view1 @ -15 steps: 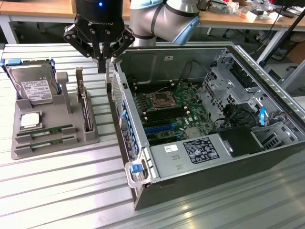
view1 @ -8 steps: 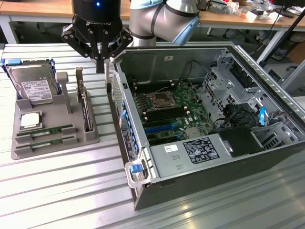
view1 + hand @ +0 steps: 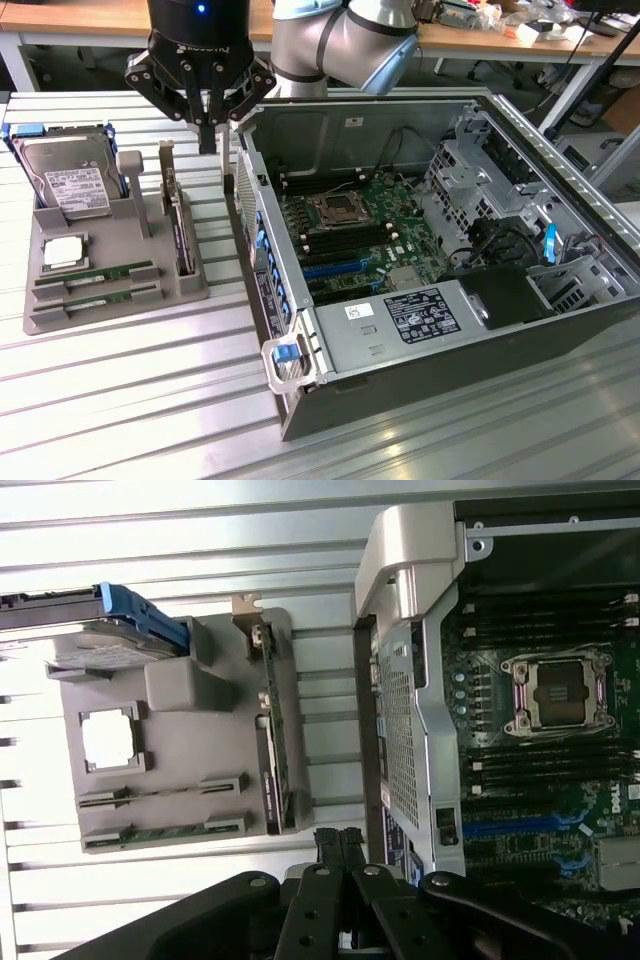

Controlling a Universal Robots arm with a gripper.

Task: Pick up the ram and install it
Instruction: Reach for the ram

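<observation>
Two ram sticks, thin and green, lie on edge in the front slots of a grey holder tray. My gripper hangs in the air above the gap between the tray and the open computer case. Its fingers are pressed together with nothing between them. It is well apart from the ram, behind the tray's far end. The motherboard inside the case shows dark memory slots on both sides of the processor socket.
On the same tray sit a hard drive, a square silver processor chip and an upright green card with a metal bracket. The case's side wall rises next to the tray. A workbench with clutter runs behind.
</observation>
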